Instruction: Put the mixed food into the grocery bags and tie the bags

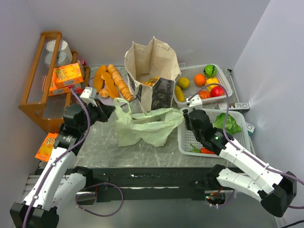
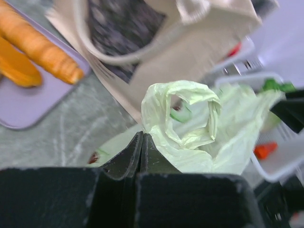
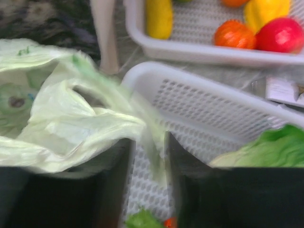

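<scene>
Status: left gripper (image 2: 141, 140) was shut tight, and it looked empty, just short of the left handle of the pale-green bag (image 1: 147, 126). Right gripper (image 3: 149, 142) had its fingers partly apart. A blurred strip of the bag's right handle ran through the gap, not clamped as far as I could judge. Bag lay slumped mid-table between the two, long axis left to right, one handle toward each arm. For the knot I reckoned each arm was nearest its own handle, and both handles would need bringing inward. Just right of the bag, the near basket (image 1: 181, 138) held the cabbage (image 1: 229, 124) and an orange-red piece (image 1: 207, 150), with the right arm nearer. Farther back, the canvas tote (image 1: 151, 59) stood upright and open, just behind the bag.
</scene>
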